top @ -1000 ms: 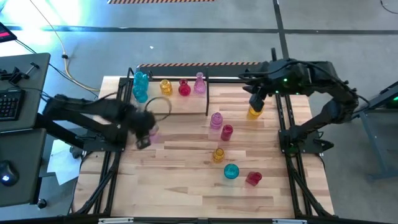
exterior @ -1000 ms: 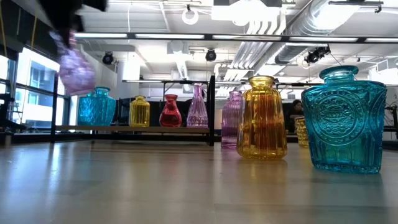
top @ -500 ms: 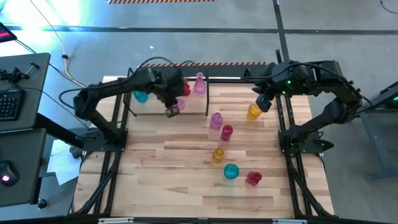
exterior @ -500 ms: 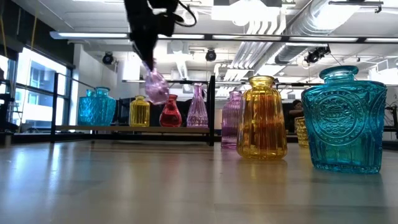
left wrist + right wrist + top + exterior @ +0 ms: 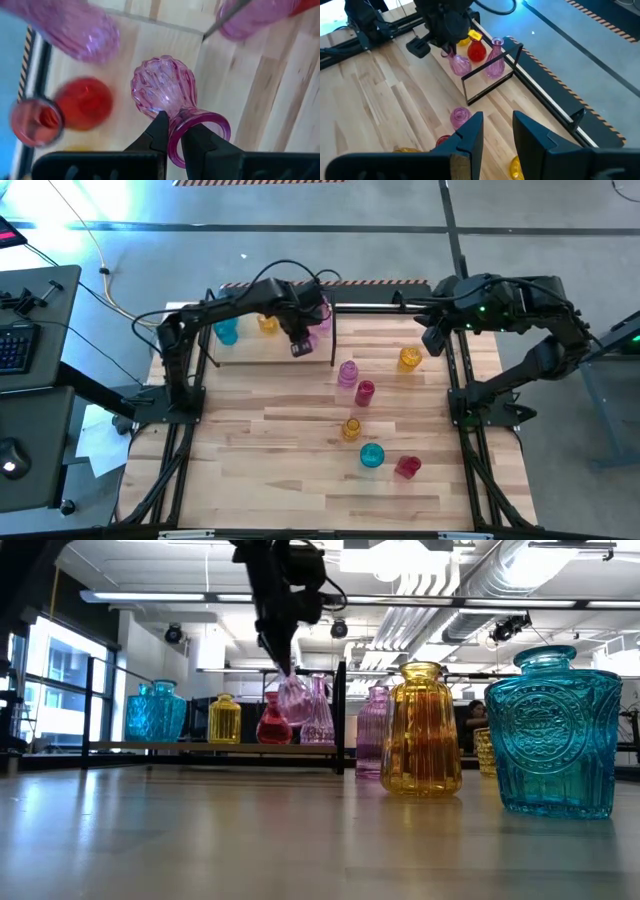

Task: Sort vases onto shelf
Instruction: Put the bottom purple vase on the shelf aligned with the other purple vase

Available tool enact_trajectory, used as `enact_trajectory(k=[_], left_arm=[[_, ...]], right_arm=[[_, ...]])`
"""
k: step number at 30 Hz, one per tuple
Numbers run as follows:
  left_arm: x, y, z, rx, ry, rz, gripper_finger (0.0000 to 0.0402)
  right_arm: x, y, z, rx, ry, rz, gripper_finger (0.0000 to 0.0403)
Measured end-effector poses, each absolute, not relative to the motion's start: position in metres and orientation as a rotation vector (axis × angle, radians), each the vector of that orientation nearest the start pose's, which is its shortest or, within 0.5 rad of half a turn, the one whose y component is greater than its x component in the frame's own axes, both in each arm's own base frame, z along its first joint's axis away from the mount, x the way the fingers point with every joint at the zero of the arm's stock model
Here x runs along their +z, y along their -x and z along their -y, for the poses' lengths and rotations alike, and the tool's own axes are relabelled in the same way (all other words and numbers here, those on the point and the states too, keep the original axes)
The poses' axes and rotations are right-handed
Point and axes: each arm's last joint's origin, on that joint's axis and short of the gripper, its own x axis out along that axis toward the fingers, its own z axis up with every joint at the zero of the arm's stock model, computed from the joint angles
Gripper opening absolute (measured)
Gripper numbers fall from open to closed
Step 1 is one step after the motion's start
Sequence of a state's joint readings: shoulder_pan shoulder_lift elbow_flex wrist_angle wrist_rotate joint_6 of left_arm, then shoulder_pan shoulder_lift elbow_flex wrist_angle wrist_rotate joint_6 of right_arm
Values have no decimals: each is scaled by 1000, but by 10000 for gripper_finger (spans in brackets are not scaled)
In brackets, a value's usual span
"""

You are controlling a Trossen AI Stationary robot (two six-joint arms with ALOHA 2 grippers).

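Observation:
My left gripper (image 5: 300, 345) is shut on a pink bulbous vase (image 5: 162, 87), which hangs (image 5: 293, 700) above the right part of the shelf (image 5: 255, 352). A cyan vase (image 5: 155, 712), a yellow one (image 5: 224, 720), a red one (image 5: 273, 720) and a tall pink one (image 5: 318, 712) stand on the shelf's plank. Several more vases stand on the tabletop, among them a pink one (image 5: 347, 373) and a yellow one (image 5: 409, 358). My right gripper (image 5: 432, 340) hovers open near the yellow one, high at the far right, with nothing between its fingers (image 5: 470, 135). My left gripper pinches the flared rim (image 5: 175, 145) of the pink vase's mouth, one finger (image 5: 159, 132) outside at the neck and the other inside the opening. The fingers come steeply from above. The vase hangs below them, tilted, clear of the shelf and table.
On the table in front of the shelf stand a red vase (image 5: 365, 392), an amber one (image 5: 351, 428), a cyan one (image 5: 371, 456) and another red one (image 5: 407, 467). Black upright rods (image 5: 490, 82) frame the shelf's right end. The left half of the tabletop (image 5: 230, 450) is bare wood.
My left gripper has swung with the pink vase from the table's left side toward the far edge and right, ending over the shelf's right part. The vase has stayed lifted and hanging. My right gripper has drifted a little toward the table's right edge.

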State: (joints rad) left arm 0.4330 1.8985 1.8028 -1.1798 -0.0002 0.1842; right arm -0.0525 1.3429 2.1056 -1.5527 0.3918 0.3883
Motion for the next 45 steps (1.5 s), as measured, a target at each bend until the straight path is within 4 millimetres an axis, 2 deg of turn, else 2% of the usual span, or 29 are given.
enact_trajectory(k=[4,10,18,38,45], left_arm=[[299,-352,-168,258,120,-1273,17],[290,-351,-176,234,180,-1318,17],[280,-357,-176,193,199,-1327,17],[282,-364,-177,160,198,-1241,17],[274,-368,-179,164,206,-1249,17]], right_arm=[[507,-160,19,-566,-233,-684,87],[507,-160,19,-566,-233,-685,87],[507,-160,20,-584,-225,-680,87],[507,-160,20,-586,-228,-679,87],[507,-160,20,-586,-227,-678,87]])
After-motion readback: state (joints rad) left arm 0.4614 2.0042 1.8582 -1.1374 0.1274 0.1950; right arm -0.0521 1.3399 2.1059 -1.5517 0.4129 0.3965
